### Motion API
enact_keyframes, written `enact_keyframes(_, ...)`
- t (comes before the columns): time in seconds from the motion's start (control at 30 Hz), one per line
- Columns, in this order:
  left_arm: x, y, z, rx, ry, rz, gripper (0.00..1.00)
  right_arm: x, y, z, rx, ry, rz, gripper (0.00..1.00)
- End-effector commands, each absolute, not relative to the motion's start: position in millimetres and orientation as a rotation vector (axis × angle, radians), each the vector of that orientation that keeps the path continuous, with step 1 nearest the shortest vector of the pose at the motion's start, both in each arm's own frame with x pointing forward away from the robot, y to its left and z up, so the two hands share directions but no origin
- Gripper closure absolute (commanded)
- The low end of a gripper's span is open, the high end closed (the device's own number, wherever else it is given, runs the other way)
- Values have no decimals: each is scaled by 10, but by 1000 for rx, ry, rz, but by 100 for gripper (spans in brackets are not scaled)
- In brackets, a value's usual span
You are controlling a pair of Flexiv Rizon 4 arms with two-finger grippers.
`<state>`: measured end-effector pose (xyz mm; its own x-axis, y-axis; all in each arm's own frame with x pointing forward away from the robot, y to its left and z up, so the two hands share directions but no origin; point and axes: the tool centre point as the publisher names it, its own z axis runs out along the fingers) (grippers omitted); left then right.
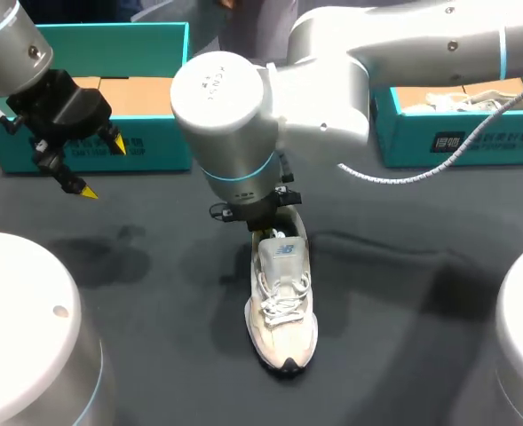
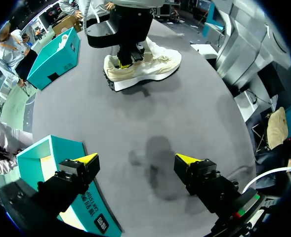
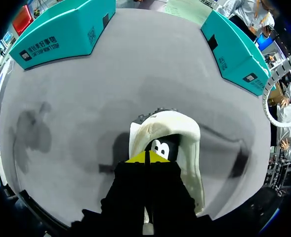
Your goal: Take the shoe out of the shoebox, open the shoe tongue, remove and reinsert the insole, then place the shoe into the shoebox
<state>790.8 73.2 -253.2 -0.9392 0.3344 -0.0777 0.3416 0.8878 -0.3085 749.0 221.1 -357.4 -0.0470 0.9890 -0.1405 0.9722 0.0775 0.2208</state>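
dark table (image 1: 421, 355), right claw (image 3: 146, 157) inside shoe (image 3: 189, 148)

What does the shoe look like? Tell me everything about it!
The shoe is a cream sneaker with white laces, a pale tongue and a dark sole edge at the toe. It looks like soft fabric and suede. It stands upright on its sole on the dark table, out in the open. The right gripper pokes down into its opening, yellow tips together.
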Motion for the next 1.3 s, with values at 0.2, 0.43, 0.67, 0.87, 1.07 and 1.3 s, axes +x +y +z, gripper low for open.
enact_keyframes(0.2,7895,741,-2528,542,3030,-497,0,7509,2081,-3728,1989,2120,95,100)
enact_keyframes(0.43,7895,741,-2528,542,3030,-497,0,7518,2053,-3948,2002,2167,84,100)
enact_keyframes(0.67,7895,741,-2528,542,3030,-497,0,7462,2021,-4087,2005,2205,52,100)
enact_keyframes(0.87,7895,741,-2528,542,3030,-497,0,7357,1942,-4002,2033,2187,27,100)
enact_keyframes(1.07,7895,741,-2528,542,3030,-497,0,7404,1970,-3682,1955,2163,97,100)
enact_keyframes(1.3,7895,741,-2528,542,3030,-497,0,7605,2015,-3809,1880,2197,122,100)
